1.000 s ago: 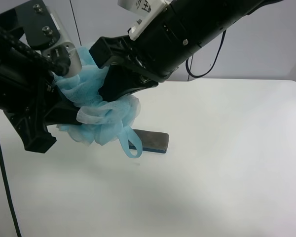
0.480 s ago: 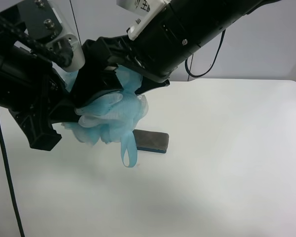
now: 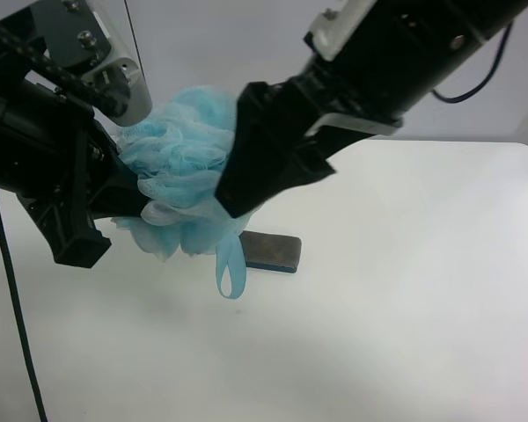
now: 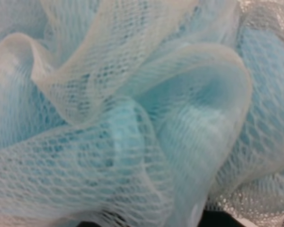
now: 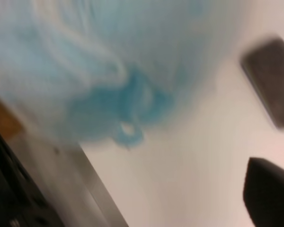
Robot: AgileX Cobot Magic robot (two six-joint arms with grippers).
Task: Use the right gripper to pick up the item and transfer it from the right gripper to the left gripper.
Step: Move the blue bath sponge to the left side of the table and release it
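Observation:
The light-blue mesh pouf [image 3: 180, 154] hangs above the table, its blue ribbon loop [image 3: 231, 272] dangling. The left gripper [image 3: 130, 189], on the arm with the grey bolted block at the exterior high view's left, is shut on the pouf's side. Its fingers are mostly hidden by mesh. The pouf [image 4: 132, 118] fills the left wrist view. The right gripper [image 3: 251, 154], on the arm with the white housing, stands open just beside the pouf, its black wedge fingers spread. In the right wrist view the pouf [image 5: 109, 71] is blurred and one fingertip [image 5: 270, 194] shows.
A grey-and-blue eraser block [image 3: 271, 251] lies on the white table [image 3: 405, 290] under the pouf, and shows in the right wrist view [image 5: 270, 85]. A thin black cable [image 3: 9, 316] hangs at the exterior high view's left edge.
The right gripper has let go of the pouf and drawn back toward the exterior high view's right. The pouf stays up in the left gripper and has puffed out.

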